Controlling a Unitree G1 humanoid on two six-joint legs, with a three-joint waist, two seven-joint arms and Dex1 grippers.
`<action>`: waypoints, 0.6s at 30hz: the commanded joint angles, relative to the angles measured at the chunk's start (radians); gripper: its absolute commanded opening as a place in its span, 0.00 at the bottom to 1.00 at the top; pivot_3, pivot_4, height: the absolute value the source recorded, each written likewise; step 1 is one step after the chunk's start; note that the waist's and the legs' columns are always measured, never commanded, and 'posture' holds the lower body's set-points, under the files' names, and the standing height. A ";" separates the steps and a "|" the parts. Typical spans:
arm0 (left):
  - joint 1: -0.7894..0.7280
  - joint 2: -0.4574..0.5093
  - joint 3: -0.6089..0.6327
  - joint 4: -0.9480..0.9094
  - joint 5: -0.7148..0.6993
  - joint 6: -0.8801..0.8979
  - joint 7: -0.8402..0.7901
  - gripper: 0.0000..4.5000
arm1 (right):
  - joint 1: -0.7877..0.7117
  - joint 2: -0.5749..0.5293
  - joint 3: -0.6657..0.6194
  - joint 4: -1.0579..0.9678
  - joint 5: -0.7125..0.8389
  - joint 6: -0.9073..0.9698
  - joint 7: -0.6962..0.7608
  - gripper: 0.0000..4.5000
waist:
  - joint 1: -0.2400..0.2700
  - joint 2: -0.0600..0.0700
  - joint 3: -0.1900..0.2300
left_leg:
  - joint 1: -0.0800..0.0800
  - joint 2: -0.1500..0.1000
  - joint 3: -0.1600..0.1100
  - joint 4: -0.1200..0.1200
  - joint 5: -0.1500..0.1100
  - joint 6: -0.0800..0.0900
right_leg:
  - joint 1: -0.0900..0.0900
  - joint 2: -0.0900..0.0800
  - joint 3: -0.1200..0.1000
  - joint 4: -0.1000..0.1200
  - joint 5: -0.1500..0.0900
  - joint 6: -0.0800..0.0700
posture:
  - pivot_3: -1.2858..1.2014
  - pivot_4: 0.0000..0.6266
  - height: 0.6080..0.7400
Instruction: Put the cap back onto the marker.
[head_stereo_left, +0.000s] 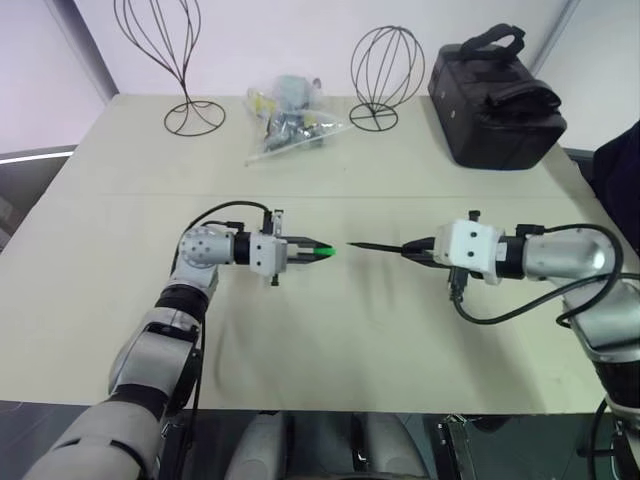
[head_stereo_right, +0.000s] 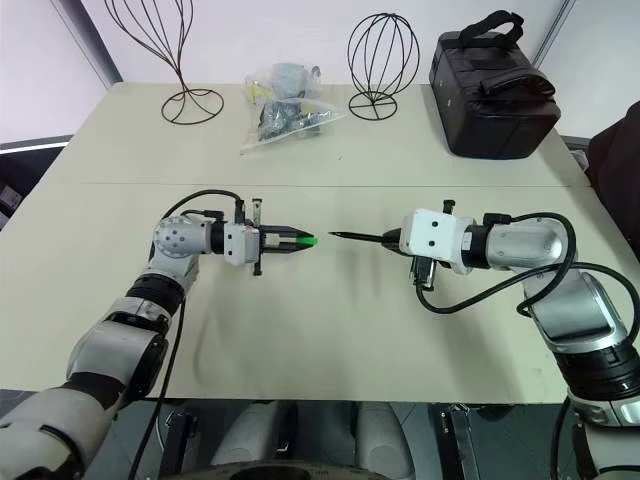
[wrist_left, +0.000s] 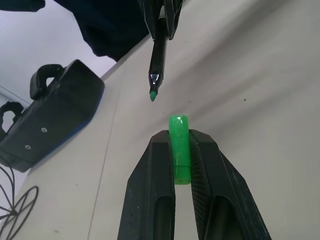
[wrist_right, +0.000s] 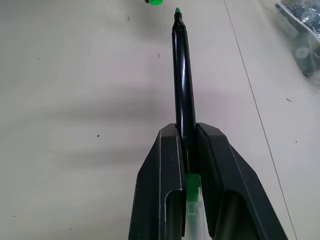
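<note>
Nearest the head camera, both arms reach over the beige table (head_stereo_left: 100, 250) with their grippers facing each other. The left gripper (head_stereo_left: 318, 251) has its two black fingers clamped on the cap (head_stereo_left: 323, 252), one small bright green cylinder whose open end pokes past the fingertips toward the other arm. The right gripper (head_stereo_left: 415, 250) is closed on the marker (head_stereo_left: 375, 246), one thin black stick gripped around its middle, with the green pointed tip sticking well out toward the cap.

The coming move turns on that gap: tip and cap mouth are near but apart, held above the table, with the marker's long axis running roughly level across the table. In the left wrist view the tip (wrist_left: 152, 95) sits a little off the cap's centre line, so the two axes probably need a slight trim before they are pushed together. Neither arm is clearly the nearer one; the gap lies between them.

Farther back stand two wire stands (head_stereo_left: 183, 60), one clear bag of small items (head_stereo_left: 285, 115), and one black case (head_stereo_left: 495, 95).
</note>
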 joint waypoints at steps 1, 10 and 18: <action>-0.030 -0.001 0.000 0.001 0.019 -0.018 0.037 0.00 | -0.024 -0.010 -0.011 -0.042 0.015 0.001 -0.001 0.01 | 0.000 0.000 0.000 | 0.000 0.000 0.000 0.000 0.000 0.000 | 0.000 0.000 0.000 0.000 0.000 0.000 | 0.52 0.24 1.00; -0.045 -0.002 -0.003 0.023 0.052 -0.030 0.090 0.00 | -0.020 -0.003 -0.003 -0.061 0.021 0.019 -0.005 0.01 | 0.000 0.000 0.000 | 0.000 0.000 0.000 0.000 0.000 0.000 | 0.000 0.000 0.000 0.000 0.000 0.000 | 0.52 0.24 1.00; -0.050 -0.014 -0.003 0.019 0.050 -0.033 0.102 0.00 | -0.022 0.003 0.004 -0.067 0.026 0.028 -0.009 0.01 | 0.000 0.000 0.000 | 0.000 0.000 0.000 0.000 0.000 0.000 | 0.000 0.000 0.000 0.000 0.000 0.000 | 0.52 0.24 1.00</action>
